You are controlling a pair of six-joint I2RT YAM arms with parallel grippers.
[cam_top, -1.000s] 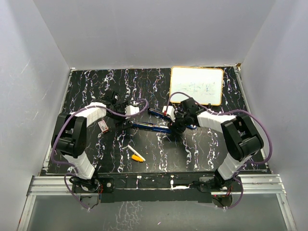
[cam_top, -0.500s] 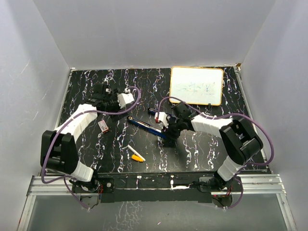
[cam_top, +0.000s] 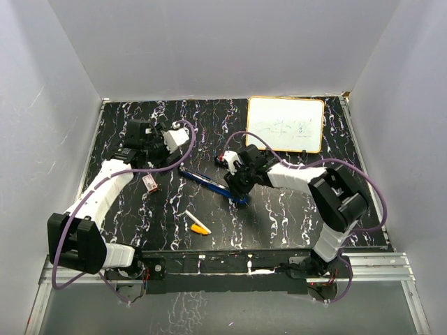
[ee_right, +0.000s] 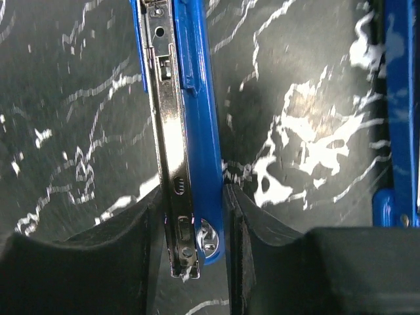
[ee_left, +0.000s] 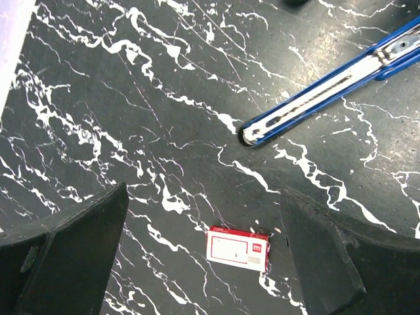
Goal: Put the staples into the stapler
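The blue stapler (cam_top: 209, 183) lies opened out on the black marbled table, its silvery magazine rail (ee_left: 326, 92) facing up. My right gripper (cam_top: 236, 187) is shut on its hinge end (ee_right: 191, 131), one finger against each side. The staples' small red-and-white box (cam_top: 149, 183) lies flat to the left of the stapler's tip. My left gripper (cam_top: 152, 145) hangs wide open above that box (ee_left: 237, 248), touching nothing. No loose staple strips show.
A yellow-and-white marker (cam_top: 199, 223) lies near the front edge. A whiteboard with an orange frame (cam_top: 285, 124) sits at the back right. A second blue stapler (ee_right: 400, 98) lies just right of my right gripper. White walls enclose the table.
My left arm has swung back and left, away from the stapler, and opened fully. My right gripper has slid left along the stapler and closed on its hinge end, turning the stapler.
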